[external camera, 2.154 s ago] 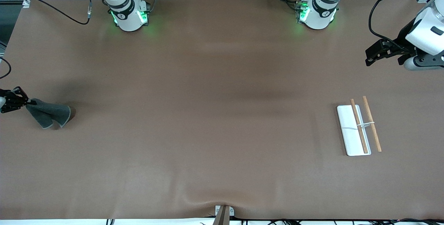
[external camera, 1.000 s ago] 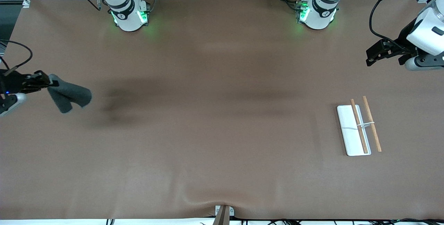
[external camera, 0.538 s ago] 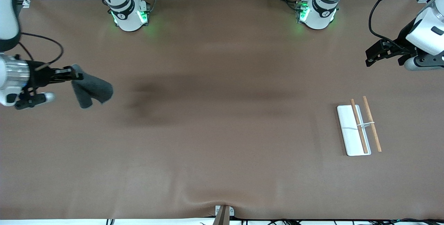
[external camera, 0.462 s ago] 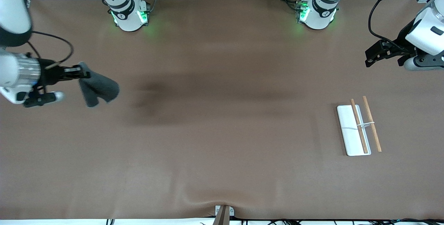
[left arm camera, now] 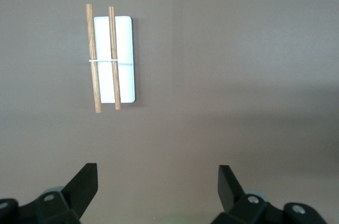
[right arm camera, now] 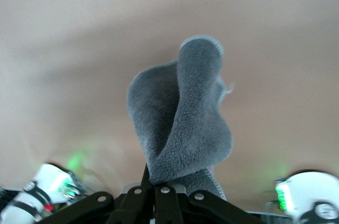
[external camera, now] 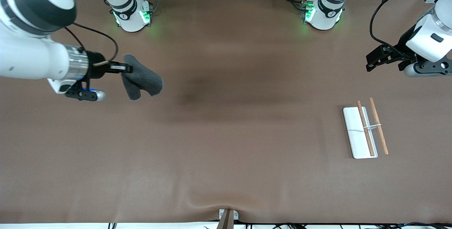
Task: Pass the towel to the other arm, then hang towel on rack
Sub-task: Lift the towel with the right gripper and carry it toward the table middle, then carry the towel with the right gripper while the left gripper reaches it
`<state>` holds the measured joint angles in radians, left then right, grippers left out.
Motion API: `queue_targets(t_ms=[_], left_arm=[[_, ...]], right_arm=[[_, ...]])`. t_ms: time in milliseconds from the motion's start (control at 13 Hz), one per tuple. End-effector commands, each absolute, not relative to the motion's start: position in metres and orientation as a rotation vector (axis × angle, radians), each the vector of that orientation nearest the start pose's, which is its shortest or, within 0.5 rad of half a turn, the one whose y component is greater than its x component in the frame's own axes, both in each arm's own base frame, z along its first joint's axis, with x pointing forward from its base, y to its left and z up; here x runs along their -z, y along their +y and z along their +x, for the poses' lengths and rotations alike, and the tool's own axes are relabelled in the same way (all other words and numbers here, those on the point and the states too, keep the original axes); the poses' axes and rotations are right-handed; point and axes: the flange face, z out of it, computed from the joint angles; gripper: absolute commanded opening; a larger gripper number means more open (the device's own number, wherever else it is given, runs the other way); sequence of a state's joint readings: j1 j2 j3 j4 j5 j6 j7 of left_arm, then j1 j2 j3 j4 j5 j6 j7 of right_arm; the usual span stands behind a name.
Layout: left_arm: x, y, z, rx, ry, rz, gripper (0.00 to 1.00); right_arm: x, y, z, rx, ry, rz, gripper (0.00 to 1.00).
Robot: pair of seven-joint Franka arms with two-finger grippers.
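Gripping towel (external camera: pixel 141 80) in air: right tool (external camera: pixel 122 68) (fingers pinched) | left tool (left arm camera: pixel 159 187) spread wide, waiting above rack (left arm camera: pixel 114 60)

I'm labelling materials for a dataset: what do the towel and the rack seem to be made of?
Towel: soft grey fleece or microfibre, judging by its fuzzy nap and limp folds where it hangs from the right claw.
Rack: two light-brown rods with a matte, wood-like look, over a smooth white base, probably plastic or painted board.
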<state>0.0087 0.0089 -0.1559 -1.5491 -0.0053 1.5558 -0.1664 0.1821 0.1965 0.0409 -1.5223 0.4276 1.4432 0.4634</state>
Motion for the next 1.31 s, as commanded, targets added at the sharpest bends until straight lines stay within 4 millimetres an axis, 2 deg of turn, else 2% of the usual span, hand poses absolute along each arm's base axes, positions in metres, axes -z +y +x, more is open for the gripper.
queue_targets(t_ms=[0,154,231,538,615,769,923,1000,1154,1231], left_arm=[[-0.631,-0.086,0.546,-0.018,-0.053,-3.163,1.0],[-0.626,-0.095,0.548,-0.024,-0.053,-3.165,1.0],[-0.618,-0.106,0.551,-0.048,-0.077,-3.173,1.0],[-0.589,-0.139,0.558,-0.2,-0.305,-3.249,1.0],[-0.579,-0.143,0.561,-0.248,-0.344,-3.269,1.0],[-0.562,-0.157,0.567,-0.318,-0.347,-3.296,1.0],[-0.552,-0.174,0.569,-0.343,-0.373,-3.299,1.0],[-0.547,-0.187,0.569,-0.38,-0.461,-3.31,1.0],[-0.54,-0.209,0.571,-0.421,-0.657,-3.307,1.0],[-0.536,-0.223,0.57,-0.427,-0.719,-3.298,1.0]], right_arm=[[-0.543,0.247,0.552,-0.541,0.571,-2.716,0.0],[-0.539,0.287,0.541,-0.571,0.744,-2.678,0.0],[-0.539,0.3,0.539,-0.616,0.851,-2.618,0.0],[-0.545,0.323,0.544,-0.898,1.246,-2.22,0.0],[-0.544,0.33,0.548,-0.913,1.327,-2.14,0.0],[-0.545,0.363,0.541,-0.882,1.416,-2.069,0.0],[-0.54,0.387,0.538,-0.872,1.544,-1.976,0.0],[-0.536,0.395,0.539,-0.864,1.576,-1.945,0.0],[-0.527,0.41,0.545,-0.913,1.683,-1.773,0.0],[-0.525,0.411,0.548,-0.92,1.723,-1.71,0.0]])
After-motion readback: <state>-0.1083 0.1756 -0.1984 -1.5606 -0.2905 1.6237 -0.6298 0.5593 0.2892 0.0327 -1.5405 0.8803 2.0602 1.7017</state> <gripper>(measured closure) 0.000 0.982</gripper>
